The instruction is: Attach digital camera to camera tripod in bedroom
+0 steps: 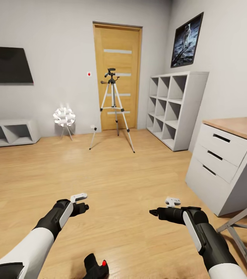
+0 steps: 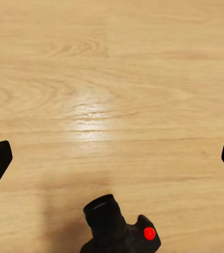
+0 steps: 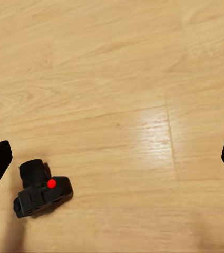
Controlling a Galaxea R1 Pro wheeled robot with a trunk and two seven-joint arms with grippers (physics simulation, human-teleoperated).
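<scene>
The digital camera (image 1: 96, 267) lies on the wood floor right in front of me, a small black body with a red dot on top. It also appears in the left wrist view (image 2: 117, 227) and in the right wrist view (image 3: 40, 195). My left gripper (image 1: 83, 207) (image 2: 112, 163) and right gripper (image 1: 154, 212) (image 3: 112, 163) hover above the floor beyond the camera, both open and holding nothing. The camera tripod (image 1: 113, 104) stands upright across the bedroom, in front of the wooden door (image 1: 117, 58), with nothing on its head.
A white cube shelf (image 1: 173, 108) lines the right wall under an astronaut picture (image 1: 187, 38). A white dresser (image 1: 224, 166) with a wooden top and grey metal legs (image 1: 243, 228) stand near right. A white floor lamp (image 1: 64, 117) and a low shelf (image 1: 9, 133) are at the back left.
</scene>
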